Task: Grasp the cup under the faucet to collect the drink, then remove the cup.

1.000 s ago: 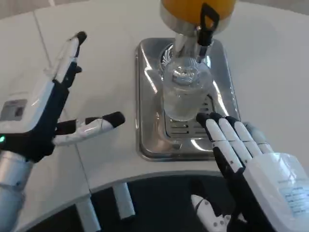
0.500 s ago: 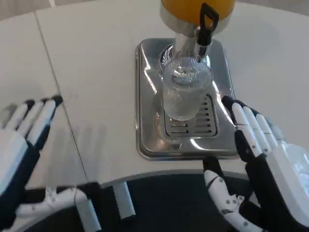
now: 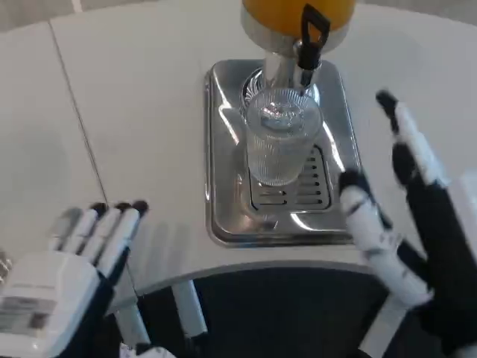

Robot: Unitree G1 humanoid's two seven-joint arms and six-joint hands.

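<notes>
Lower left of the frame: your left hand (image 3: 63, 287) hovers back-up over the near edge of the white table (image 3: 134, 112), fingers (image 3: 112, 231) straight, close together and pointing up-frame. They hold nothing. They do not touch the tabletop.

Lower right: your right hand (image 3: 417, 216) stands edge-on, dark palm side turned toward frame centre. Its thumb (image 3: 369, 224) juts toward the tray's near right corner; the other fingers reach up-frame and slightly left. The hand is spread wide and empty.

Centre: the clear ribbed cup (image 3: 279, 145) stands upright on the slotted grille of the steel drip tray (image 3: 223, 149), slightly right of frame centre. No hand touches it. Whether it holds any liquid, you cannot tell.

Top centre: the cup's mouth sits directly below the faucet (image 3: 305, 56), whose black handle (image 3: 314, 26) shows above the spout. Behind that is the dispenser's orange tank (image 3: 279, 11), cut off by the top edge.
</notes>
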